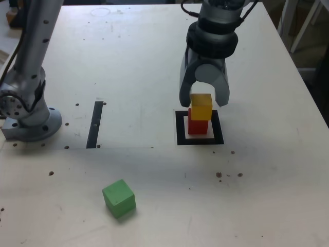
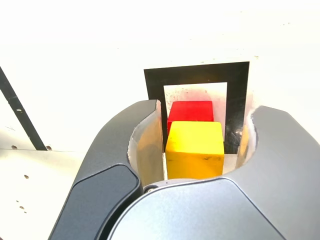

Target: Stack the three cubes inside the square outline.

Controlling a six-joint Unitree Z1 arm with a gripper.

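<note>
Two cubes stacked: yellow cube [image 1: 201, 106] on red cube [image 1: 198, 125], inside the square outline [image 1: 199, 128]. Pincer [image 1: 204, 98] spread wide around the yellow one, gaps both sides. Green cube [image 1: 119, 198] sits alone on the worktop [image 1: 144, 62], well apart. Looks light, rigid, matte; grip opposite flat side faces.

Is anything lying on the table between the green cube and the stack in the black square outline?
Nothing visible does. The matte green cube sits alone on bare table; the narrow black strip lies off to the exterior view's left, clear of a line to the black square outline.
</note>
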